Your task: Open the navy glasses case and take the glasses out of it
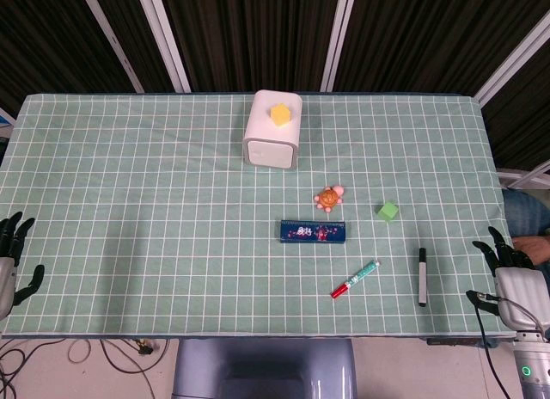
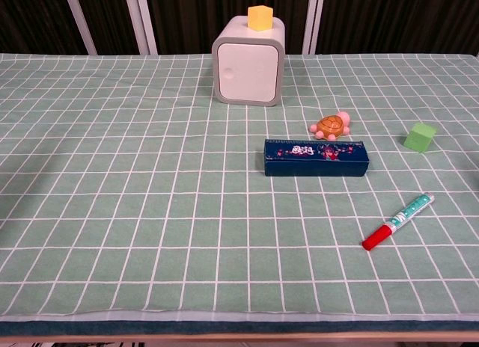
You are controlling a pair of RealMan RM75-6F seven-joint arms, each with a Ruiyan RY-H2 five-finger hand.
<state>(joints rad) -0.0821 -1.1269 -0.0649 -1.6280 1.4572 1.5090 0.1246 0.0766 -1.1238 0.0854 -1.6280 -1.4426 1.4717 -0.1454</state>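
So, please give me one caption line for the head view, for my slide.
Closed navy glasses case untouched at table centre, left hand and right hand open at the edges.

Navy case (image 2: 315,158) (pink print); green-checked cloth (image 2: 135,182).

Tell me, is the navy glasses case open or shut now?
Shut. The navy glasses case lies flat as one closed box with no raised lid, and no glasses show beside it.

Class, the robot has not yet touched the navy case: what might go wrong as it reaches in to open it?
1. The toy turtle sits just behind the navy case; a reaching right hand may knock it.
2. The red-capped marker lies in front, possibly in that hand's path.
3. The low, flat case might slide instead of opening.
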